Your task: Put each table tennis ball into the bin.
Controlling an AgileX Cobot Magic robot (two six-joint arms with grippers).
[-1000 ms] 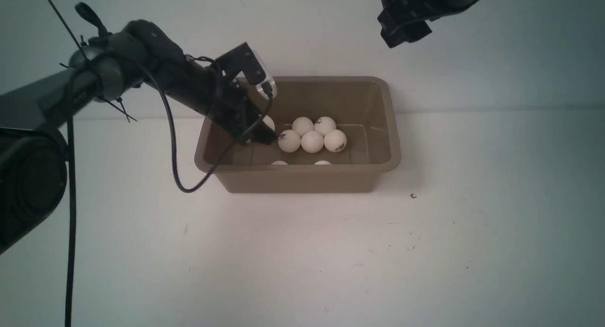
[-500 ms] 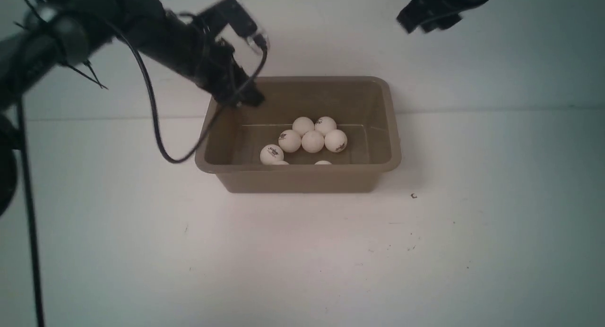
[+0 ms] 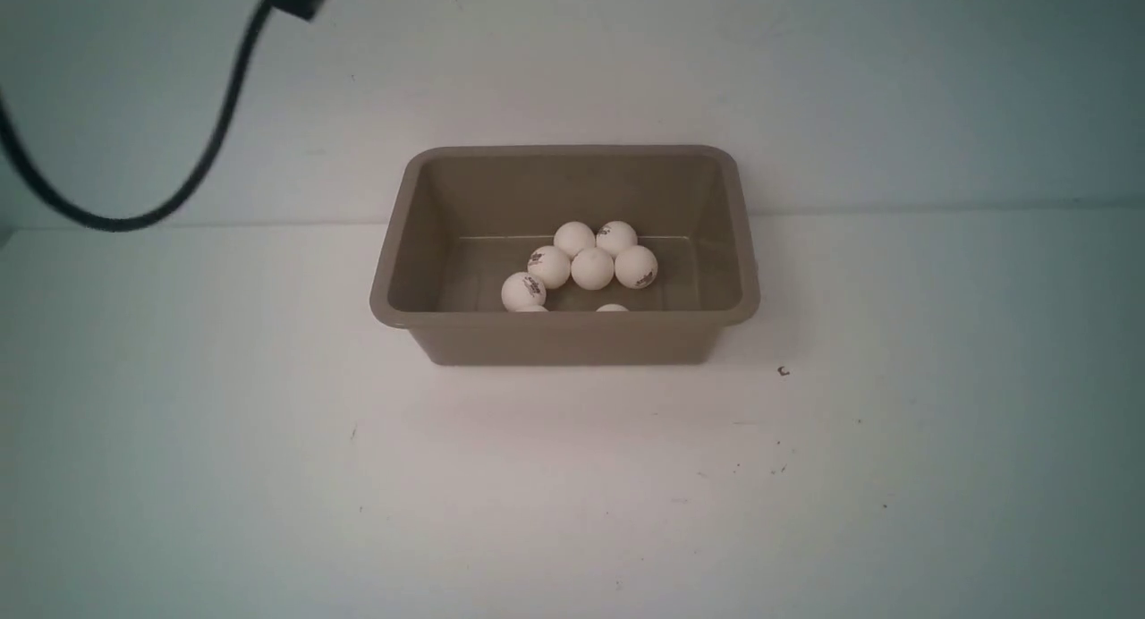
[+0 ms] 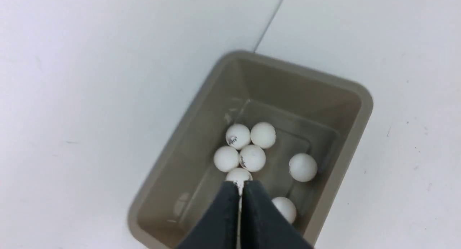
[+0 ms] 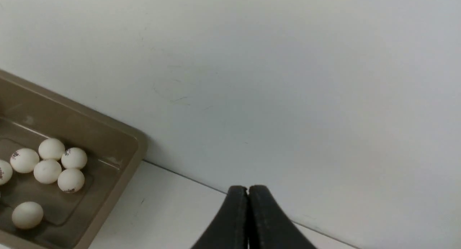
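We see 8 balls (image 4: 252, 158) lying inside the bin (image 3: 564, 337), none outside it, both the left gripper (image 4: 240, 186) and right gripper (image 5: 248, 191) pressed together and empty, so we judge only retreat remains.

Your left gripper (image 4: 240, 186), its dark tapered fingers (image 4: 223, 220) pressed tip to tip, hangs high and points downward with nothing between them. Your right gripper (image 5: 247, 190) is likewise pinched together and empty, raised well off to the side.

balls (image 3: 592, 268): matte white plastic | bin (image 3: 572, 340): smooth taupe plastic
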